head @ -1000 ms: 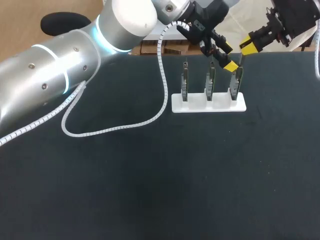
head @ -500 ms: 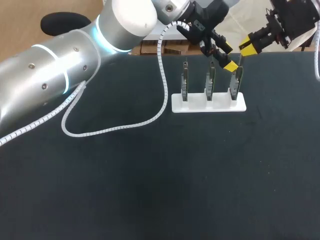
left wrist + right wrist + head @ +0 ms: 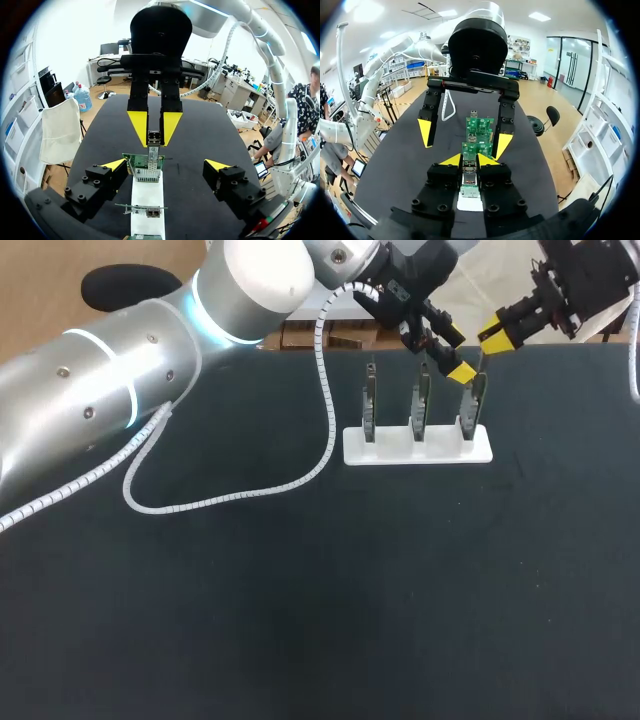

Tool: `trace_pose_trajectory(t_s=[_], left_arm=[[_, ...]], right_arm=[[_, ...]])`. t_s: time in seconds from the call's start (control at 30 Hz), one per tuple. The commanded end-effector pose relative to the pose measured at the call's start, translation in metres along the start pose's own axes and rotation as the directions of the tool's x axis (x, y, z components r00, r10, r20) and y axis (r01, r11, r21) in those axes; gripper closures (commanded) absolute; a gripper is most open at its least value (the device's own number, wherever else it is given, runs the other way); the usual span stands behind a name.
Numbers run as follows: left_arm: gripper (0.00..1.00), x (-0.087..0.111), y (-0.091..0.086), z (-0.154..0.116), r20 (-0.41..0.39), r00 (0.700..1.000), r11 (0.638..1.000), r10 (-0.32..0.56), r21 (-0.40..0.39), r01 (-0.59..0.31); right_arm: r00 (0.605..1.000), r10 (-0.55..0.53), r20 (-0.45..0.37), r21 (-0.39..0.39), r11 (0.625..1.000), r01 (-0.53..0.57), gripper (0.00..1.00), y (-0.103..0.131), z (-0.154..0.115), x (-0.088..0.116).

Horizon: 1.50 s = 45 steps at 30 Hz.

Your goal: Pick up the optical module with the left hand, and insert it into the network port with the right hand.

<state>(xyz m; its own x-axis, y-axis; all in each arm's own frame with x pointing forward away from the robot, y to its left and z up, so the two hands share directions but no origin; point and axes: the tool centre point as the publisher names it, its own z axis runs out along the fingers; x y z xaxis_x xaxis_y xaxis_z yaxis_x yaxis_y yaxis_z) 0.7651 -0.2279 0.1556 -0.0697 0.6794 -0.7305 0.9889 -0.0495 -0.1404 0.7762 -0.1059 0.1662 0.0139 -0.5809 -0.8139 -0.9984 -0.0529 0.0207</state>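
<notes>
— What is crowding the optical module (image 3: 154, 138)?

— The right gripper (image 3: 469, 161) is pinching it between its two drawn-in yellow tips and holding it upright just above the end circuit board (image 3: 148, 168); the left gripper (image 3: 165, 165) is standing spread wide, with one finger on either side of that same board and nothing between them in its grasp; the two grippers are facing each other closely over the board.

— And where is all that sitting?

— Near the table's (image 3: 300, 620) far edge, towards its right corner; the boards are standing upright in a white base (image 3: 417, 447); a white spiral-wrapped cable (image 3: 240, 495) is looping across the table from the left arm, apart from the base.

— How many of each are you counting?

— Three boards in one row; one base; one module; one cable.
</notes>
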Motion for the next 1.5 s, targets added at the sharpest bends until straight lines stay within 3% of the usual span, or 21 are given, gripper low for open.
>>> trace_pose_trajectory(t_s=[0.03,0.8,0.83,0.87,0.9,1.5], left_arm=[[0.00,-0.001,0.003,0.000,-0.004,1.000,1.000,0.001,0.006,-0.001],[0.00,-0.001,0.003,0.000,-0.004,1.000,1.000,0.001,0.006,-0.001],[0.00,-0.001,0.003,0.000,-0.004,1.000,1.000,0.001,0.006,-0.001],[0.00,-0.001,0.003,0.000,-0.004,1.000,1.000,0.001,0.006,-0.001],[0.00,-0.001,0.003,0.000,-0.004,1.000,1.000,0.001,0.006,-0.001],[0.00,-0.001,0.003,0.000,-0.004,1.000,1.000,0.001,0.006,-0.001]], right_arm=[[1.000,0.002,-0.001,0.003,1.000,-0.002,1.00,0.000,0.001,0.000],[1.000,0.017,-0.002,0.010,1.000,-0.017,1.00,0.002,0.006,0.006],[1.000,0.018,-0.001,0.014,1.000,-0.018,0.59,0.001,0.006,0.005],[1.000,0.020,-0.001,0.016,1.000,-0.020,0.07,0.001,0.005,0.005],[1.000,0.020,-0.001,0.017,1.000,-0.020,0.00,0.001,0.005,0.005],[0.999,0.035,0.021,0.061,0.997,-0.036,0.00,-0.001,-0.015,0.005]])
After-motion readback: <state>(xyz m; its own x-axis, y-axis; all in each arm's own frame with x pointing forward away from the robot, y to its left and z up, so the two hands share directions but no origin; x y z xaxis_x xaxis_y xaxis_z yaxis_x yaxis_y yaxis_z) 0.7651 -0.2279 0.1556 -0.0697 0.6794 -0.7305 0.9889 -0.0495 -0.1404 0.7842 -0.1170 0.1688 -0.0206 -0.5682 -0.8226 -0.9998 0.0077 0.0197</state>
